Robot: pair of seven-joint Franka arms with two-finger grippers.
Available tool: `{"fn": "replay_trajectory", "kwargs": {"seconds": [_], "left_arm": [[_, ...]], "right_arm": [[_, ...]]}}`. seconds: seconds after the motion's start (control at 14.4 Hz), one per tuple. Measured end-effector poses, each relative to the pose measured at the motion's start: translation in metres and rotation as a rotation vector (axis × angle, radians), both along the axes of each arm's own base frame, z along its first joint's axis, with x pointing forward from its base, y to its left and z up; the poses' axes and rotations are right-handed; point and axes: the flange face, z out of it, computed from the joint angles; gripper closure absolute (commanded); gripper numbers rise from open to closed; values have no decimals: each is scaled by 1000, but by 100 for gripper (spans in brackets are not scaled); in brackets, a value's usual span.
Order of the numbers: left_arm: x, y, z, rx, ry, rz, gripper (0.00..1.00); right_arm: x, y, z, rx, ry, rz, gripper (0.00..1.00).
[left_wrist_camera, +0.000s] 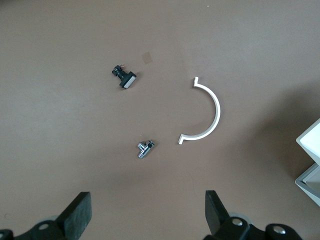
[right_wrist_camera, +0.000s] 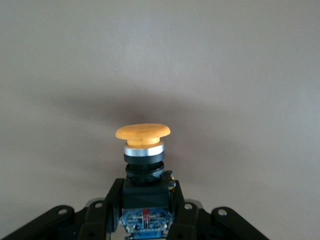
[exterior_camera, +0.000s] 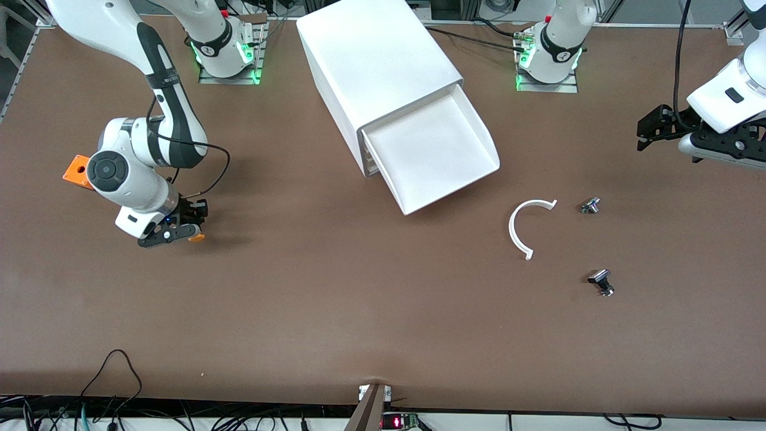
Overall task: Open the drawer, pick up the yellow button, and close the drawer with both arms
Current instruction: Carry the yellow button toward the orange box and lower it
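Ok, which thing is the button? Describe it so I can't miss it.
Start at the white cabinet with its open drawer, then go toward the right arm's end of the table. The button sits clamped in the right gripper there. Its orange mushroom cap marks it.

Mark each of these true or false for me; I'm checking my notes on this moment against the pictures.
1. The top white plastic drawer of the white box cabinet is pulled out. True.
2. The right gripper is empty. False: it is shut on the orange-capped push-button with the black body, over bare table toward the right arm's end.
3. The left gripper is open and holds nothing. True: it hangs over the left arm's end of the table.
4. The white curved plastic strip lies inside the drawer. False: it lies on the brown table, nearer to the front camera than the drawer.
5. The orange cube with a hole lies toward the left arm's end. False: it is toward the right arm's end.
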Motion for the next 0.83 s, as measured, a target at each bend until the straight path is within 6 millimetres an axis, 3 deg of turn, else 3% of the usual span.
{"fn": "replay_trajectory", "kwargs": {"seconds": [0.28,0.55,0.62,0.69,0.76,0.83], "left_arm": [[0,0,0,0,0,0,0],[0,0,0,0,1,1,0],[0,0,0,0,1,1,0],[0,0,0,0,1,1,0],[0,0,0,0,1,1,0],[0,0,0,0,1,1,0]], "right_arm": [[-26,-43,-29,0,38,-32,68],[-43,-68,-45,6,84,-14,57],[-45,-71,-49,6,92,-7,47],[-45,-73,-52,5,96,-3,30],[-46,-74,-54,4,96,-2,0],[-45,-75,-56,3,94,-2,0]]}}
